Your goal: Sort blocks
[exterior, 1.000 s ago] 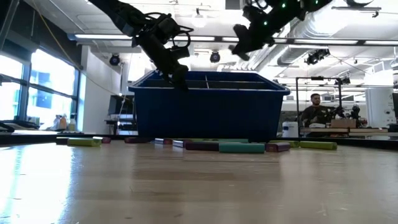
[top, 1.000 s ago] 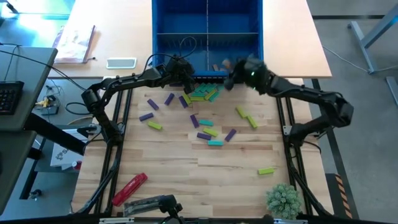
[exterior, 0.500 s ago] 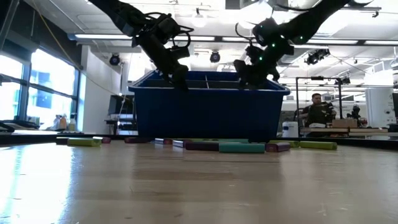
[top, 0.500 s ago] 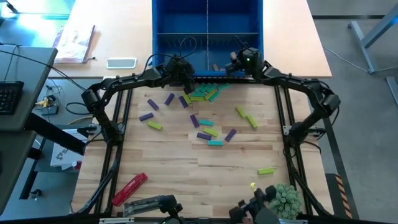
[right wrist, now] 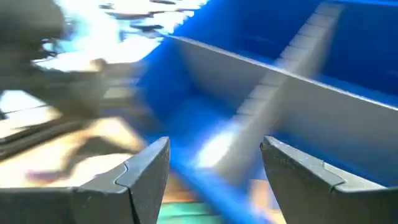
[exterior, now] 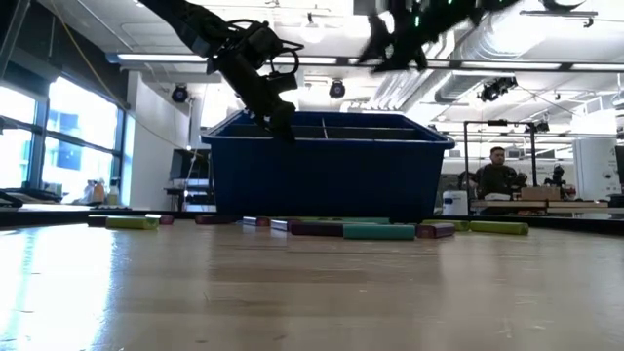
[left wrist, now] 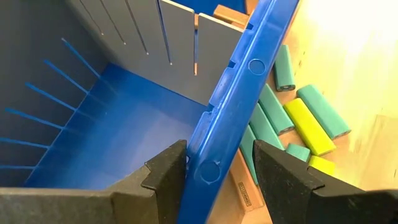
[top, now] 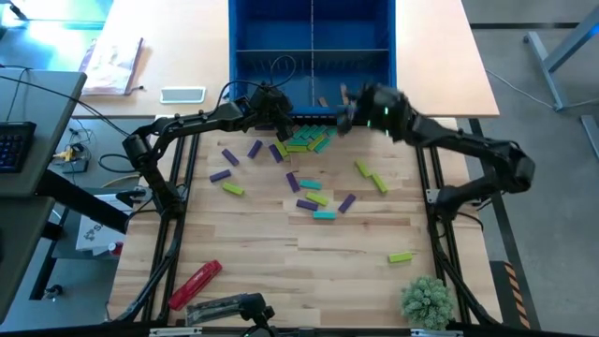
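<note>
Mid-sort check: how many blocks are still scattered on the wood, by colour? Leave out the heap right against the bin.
Purple blocks: 7
Lime blocks: 6
Teal blocks: 2
Total: 15

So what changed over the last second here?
The right tool dipped toward the blue plastic bin's near compartment, then rose and is now opening, empty, over the near rim. The left tool stayed open astride the bin's near rim; the loose blocks didn't move.
</note>
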